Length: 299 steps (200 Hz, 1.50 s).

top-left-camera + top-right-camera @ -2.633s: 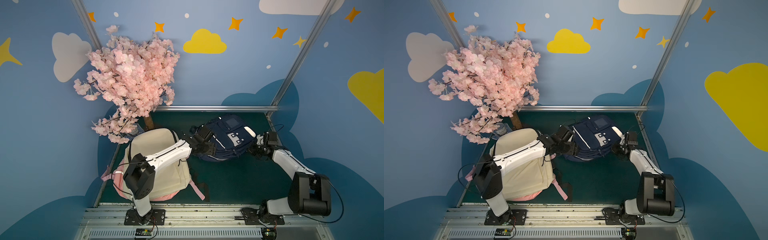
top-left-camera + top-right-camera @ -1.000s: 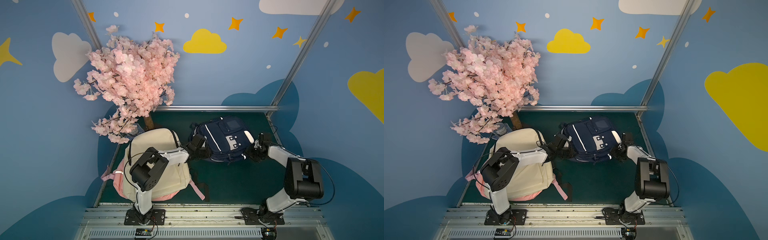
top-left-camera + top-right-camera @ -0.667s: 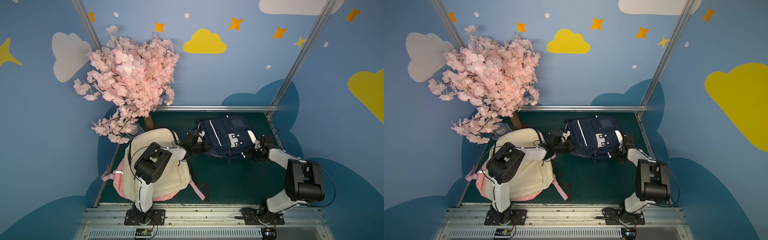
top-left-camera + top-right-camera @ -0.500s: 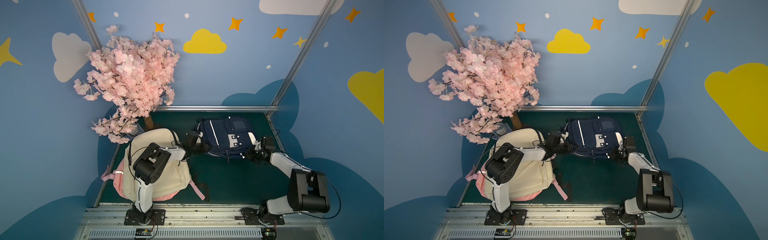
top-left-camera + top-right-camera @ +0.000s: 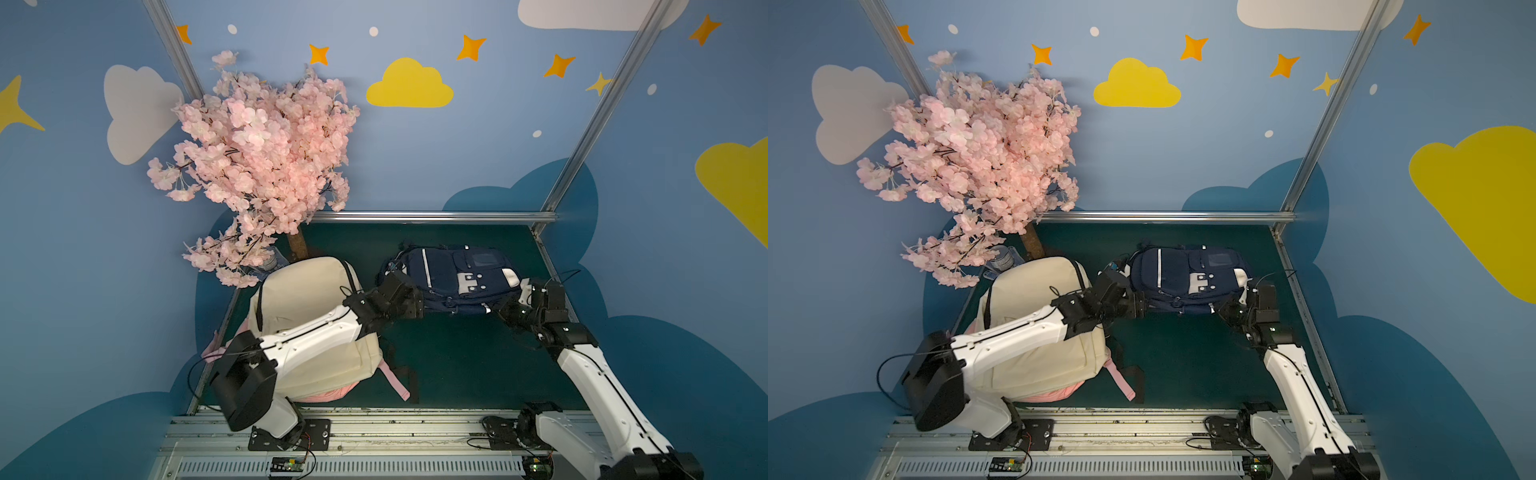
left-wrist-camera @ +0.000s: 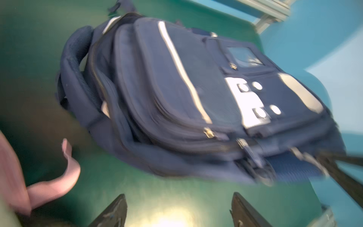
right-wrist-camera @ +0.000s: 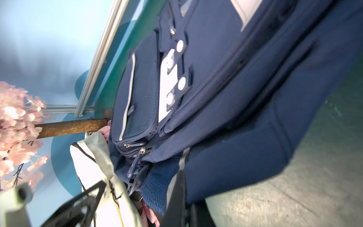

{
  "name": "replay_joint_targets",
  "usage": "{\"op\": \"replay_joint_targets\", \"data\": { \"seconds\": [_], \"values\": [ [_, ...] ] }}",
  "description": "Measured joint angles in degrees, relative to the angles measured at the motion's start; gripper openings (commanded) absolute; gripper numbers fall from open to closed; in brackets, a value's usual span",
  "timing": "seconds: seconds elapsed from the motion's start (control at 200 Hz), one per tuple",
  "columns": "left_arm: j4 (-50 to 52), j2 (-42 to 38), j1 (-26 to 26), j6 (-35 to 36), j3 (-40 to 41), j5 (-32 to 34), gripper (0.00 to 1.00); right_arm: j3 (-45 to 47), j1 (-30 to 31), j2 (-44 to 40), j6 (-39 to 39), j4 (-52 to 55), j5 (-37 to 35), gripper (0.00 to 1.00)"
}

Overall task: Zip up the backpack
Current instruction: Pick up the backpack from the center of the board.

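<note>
The navy backpack (image 5: 453, 278) (image 5: 1183, 276) lies flat on the green floor, white patch up. My left gripper (image 5: 409, 305) (image 5: 1138, 307) hovers at its left front corner. In the left wrist view it (image 6: 179, 208) stands open over bare floor, short of the backpack (image 6: 176, 88). My right gripper (image 5: 505, 309) (image 5: 1225, 309) is at the bag's right front corner. In the right wrist view it (image 7: 182, 208) is shut on the backpack's (image 7: 235, 98) lower edge. A zipper pull (image 7: 135, 163) (image 6: 249, 151) hangs on the front side.
A cream backpack (image 5: 299, 291) with pink straps (image 5: 395, 382) lies under my left arm. A pink blossom tree (image 5: 266, 158) stands at the back left, with a water bottle (image 5: 1003, 257) at its foot. A metal rail (image 5: 432, 217) bounds the floor's far edge.
My left gripper has opened a little wider by the navy backpack and drawn back a little. My right gripper has shut on the bag's right front edge. The bag has turned.
</note>
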State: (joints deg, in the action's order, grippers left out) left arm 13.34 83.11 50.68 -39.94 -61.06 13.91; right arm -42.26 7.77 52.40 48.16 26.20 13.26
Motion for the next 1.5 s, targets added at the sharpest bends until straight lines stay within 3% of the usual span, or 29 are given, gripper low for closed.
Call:
{"op": "replay_joint_targets", "data": {
  "seconds": [0.19, 0.39, 0.506, 0.796, 1.066, 1.206, 1.497],
  "values": [
    [-11.7, -8.0, 5.7, 3.7, 10.5, -1.9, 0.77, -6.0, 3.7, -0.9, 0.3, 5.1, -4.3, 0.00],
    [-27.2, -0.3, 6.1, 9.4, 13.6, -14.3, 0.71, -9.0, 6.4, -0.9, 0.7, 6.8, -5.9, 0.00],
    [-33.1, 2.8, 6.1, 12.1, 14.4, -16.9, 0.69, -10.1, 7.1, -1.0, 0.8, 7.8, -6.2, 0.00],
    [-50.6, 8.8, 6.0, 17.0, 19.8, -11.7, 0.62, -10.4, 7.8, -1.0, 1.0, 8.5, -5.4, 0.00],
    [-62.8, 14.4, 6.5, 22.7, 19.6, -7.0, 0.59, -10.4, 8.1, -1.3, 1.6, 8.5, -4.4, 0.00],
    [-65.4, 17.3, 7.1, 24.7, 18.2, -5.7, 0.55, -10.4, 8.2, -1.3, 2.0, 8.4, -4.0, 0.00],
    [-66.5, 20.5, 7.3, 26.9, 14.0, -2.7, 0.35, -10.3, 8.2, -1.6, 2.2, 8.3, -3.9, 0.00]
  ]
}}
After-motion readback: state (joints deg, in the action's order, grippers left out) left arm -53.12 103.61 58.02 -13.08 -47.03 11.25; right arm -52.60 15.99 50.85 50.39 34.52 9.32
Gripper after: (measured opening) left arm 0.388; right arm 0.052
